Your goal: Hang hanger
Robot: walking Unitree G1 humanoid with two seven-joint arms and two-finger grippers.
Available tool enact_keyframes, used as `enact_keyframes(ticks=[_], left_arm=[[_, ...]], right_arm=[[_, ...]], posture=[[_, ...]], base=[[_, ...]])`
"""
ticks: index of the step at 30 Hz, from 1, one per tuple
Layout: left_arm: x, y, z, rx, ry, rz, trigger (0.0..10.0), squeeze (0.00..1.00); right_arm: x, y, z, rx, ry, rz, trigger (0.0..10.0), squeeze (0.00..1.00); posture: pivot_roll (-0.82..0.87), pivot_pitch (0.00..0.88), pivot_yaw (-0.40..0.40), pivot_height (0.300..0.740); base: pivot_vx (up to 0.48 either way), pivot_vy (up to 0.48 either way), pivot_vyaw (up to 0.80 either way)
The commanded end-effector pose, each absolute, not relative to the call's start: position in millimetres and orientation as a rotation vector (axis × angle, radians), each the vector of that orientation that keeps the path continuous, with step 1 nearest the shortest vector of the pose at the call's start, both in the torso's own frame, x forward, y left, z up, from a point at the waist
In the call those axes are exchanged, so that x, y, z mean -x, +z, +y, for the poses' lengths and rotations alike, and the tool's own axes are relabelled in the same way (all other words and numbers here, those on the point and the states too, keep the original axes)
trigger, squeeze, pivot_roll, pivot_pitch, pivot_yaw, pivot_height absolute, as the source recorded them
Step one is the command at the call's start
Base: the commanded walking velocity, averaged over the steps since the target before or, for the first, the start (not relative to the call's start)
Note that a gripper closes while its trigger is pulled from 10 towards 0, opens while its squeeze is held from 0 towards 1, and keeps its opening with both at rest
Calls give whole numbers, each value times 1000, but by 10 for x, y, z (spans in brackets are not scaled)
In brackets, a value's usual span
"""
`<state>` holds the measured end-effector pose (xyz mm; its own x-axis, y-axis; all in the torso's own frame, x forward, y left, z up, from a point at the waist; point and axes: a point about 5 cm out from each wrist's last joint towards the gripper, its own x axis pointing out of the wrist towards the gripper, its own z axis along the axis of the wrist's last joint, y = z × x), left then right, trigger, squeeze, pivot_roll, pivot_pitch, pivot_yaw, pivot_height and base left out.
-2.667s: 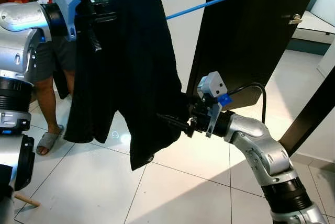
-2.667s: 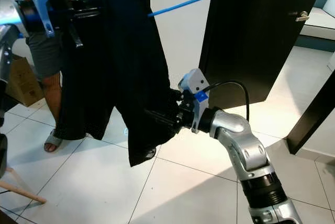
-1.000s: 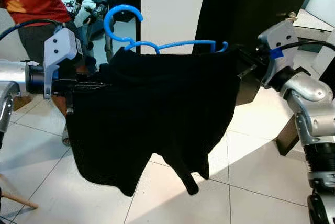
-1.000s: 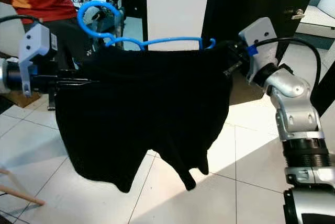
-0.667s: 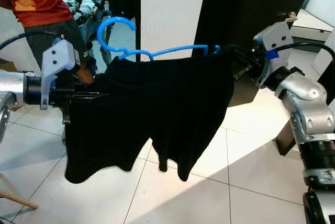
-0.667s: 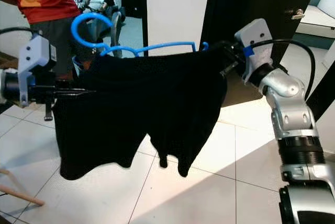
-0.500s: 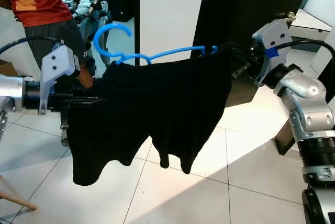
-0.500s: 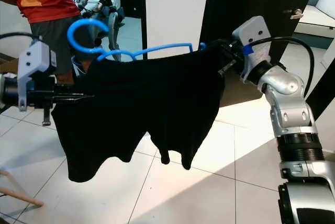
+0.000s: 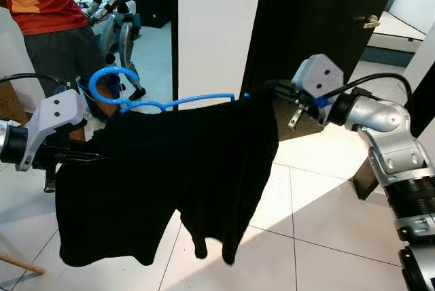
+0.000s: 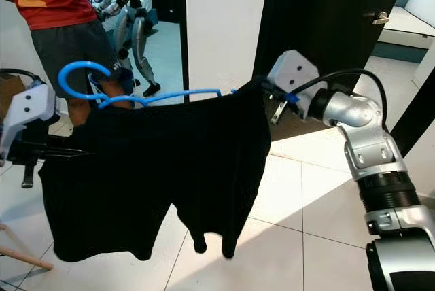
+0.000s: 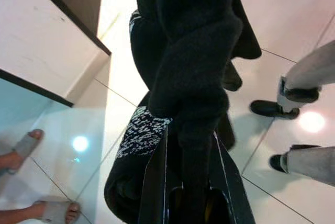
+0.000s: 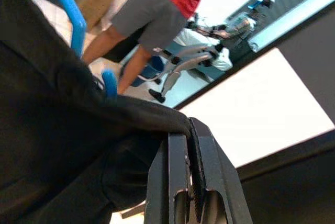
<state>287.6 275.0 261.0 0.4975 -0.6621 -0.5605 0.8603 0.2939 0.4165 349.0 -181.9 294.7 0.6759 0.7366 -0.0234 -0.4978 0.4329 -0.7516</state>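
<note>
Blue hanger (image 9: 178,103) lies sideways between both claws, hook beside the left one.
Left claw (image 11: 191,145) and right claw (image 12: 192,145) each pinch the black shorts (image 9: 170,168).

Person (image 9: 58,29), dark door (image 9: 319,26), tiled floor (image 9: 319,236)

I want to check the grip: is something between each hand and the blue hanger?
Yes. The black shorts cover the hanger. The left hand and right hand each pinch the cloth; no direct contact with the hanger can be seen.
</note>
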Motion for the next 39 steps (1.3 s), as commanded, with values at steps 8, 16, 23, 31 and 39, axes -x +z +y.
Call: enact_keyframes(ticks=[8, 16, 23, 31, 39], left_arm=[[-2852, 2434, 2702, -801, -1069, 392, 10000, 0], [-2883, 2460, 2894, -834, -935, 401, 10000, 0], [-2801, 2485, 2984, -834, -909, 419, 10000, 0], [-2761, 2428, 2941, -836, -946, 433, 10000, 0], [-2760, 2378, 2923, -833, -959, 437, 10000, 0]], right_arm=[[-3405, 3318, -1553, 780, 864, -501, 0, 0], [-3349, 3350, -1717, 741, 937, -441, 0, 0], [-3383, 3277, -2024, 807, 882, -332, 0, 0], [-3386, 3339, -2112, 803, 851, -328, 0, 0], [-3368, 3496, -2159, 777, 846, -365, 0, 0]], posture=[[20, 0, -94, 740], [20, 0, -94, 740], [26, 0, -96, 740], [30, 0, -96, 740], [29, 0, -96, 740]], base=[[0, 0, 0], [0, 0, 0], [0, 0, 0], [0, 0, 0], [0, 0, 0]])
